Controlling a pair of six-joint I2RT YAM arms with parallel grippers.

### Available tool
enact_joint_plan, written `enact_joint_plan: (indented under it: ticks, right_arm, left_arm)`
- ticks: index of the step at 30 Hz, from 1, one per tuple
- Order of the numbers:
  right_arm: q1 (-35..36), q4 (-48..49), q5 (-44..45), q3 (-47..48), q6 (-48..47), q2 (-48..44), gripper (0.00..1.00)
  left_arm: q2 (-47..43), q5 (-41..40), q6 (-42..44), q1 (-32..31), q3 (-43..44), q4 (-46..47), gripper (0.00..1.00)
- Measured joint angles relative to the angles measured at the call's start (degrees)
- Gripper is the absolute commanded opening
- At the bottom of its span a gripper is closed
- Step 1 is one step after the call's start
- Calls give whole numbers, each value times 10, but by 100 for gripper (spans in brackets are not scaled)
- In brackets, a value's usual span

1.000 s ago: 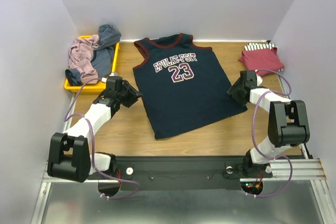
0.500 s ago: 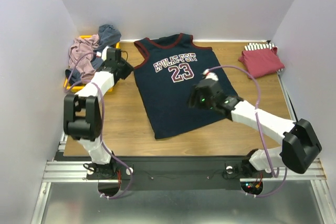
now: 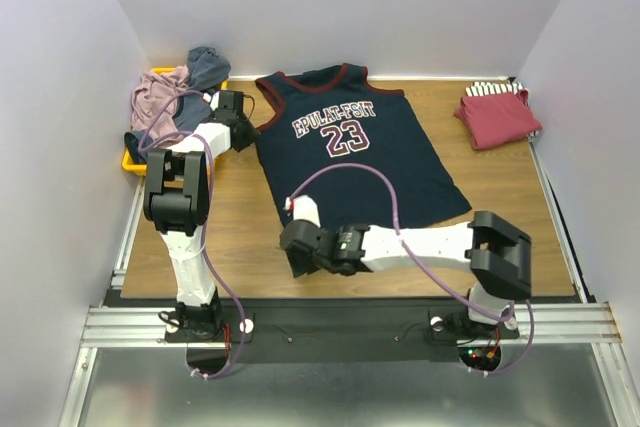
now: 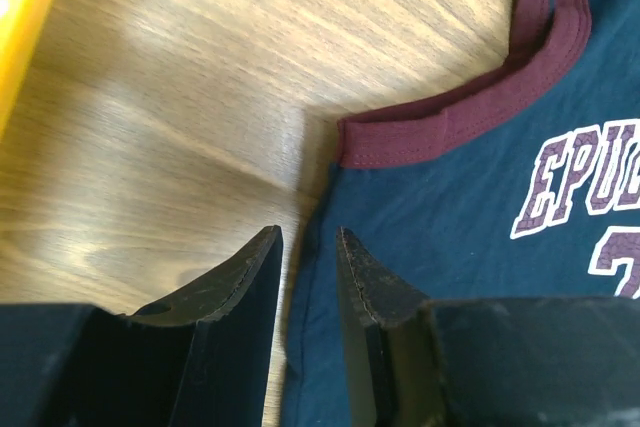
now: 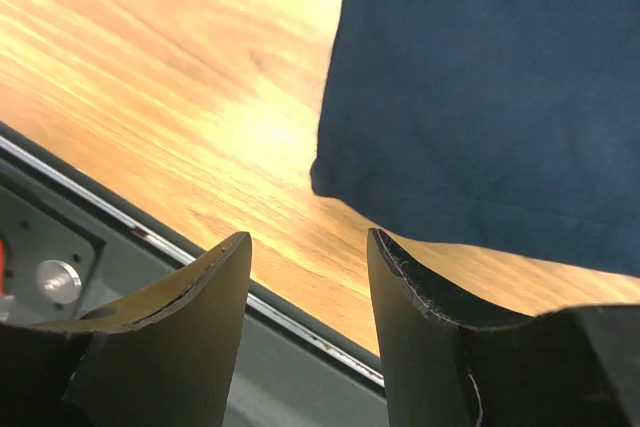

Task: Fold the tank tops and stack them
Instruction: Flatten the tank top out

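The navy jersey [image 3: 355, 162] lies flat mid-frame, collar toward the top. Its left side edge is what matters. The left gripper [image 4: 308, 232] stands at the upper end, just under the maroon armhole trim [image 4: 440, 132]. The right gripper [image 5: 308, 237] faces the lower hem corner [image 5: 335, 182] (both jaws parted, holding nothing). I'd guess that edge gets pinched and carried rightward.

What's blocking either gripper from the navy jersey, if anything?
Nothing visible. The left gripper hangs open right over the navy jersey, at its side edge below the maroon armhole trim. The right gripper is open just short of the near hem corner, with only bare table between.
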Motion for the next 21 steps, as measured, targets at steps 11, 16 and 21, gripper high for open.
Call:
enact_joint_plan:
  ticks: [11,16,21]
  right_arm:
    - [19,-34,55,43,10,85,56]
    - [19,-37,82,65,11,107,57]
    - [22,-44,106,76,16,115,57]
  left_arm:
    - [0,-10,26,0,0,5,40]
    - [0,-10,26,-3,0,11,40]
    - [0,-10,26,-5,0,13,39]
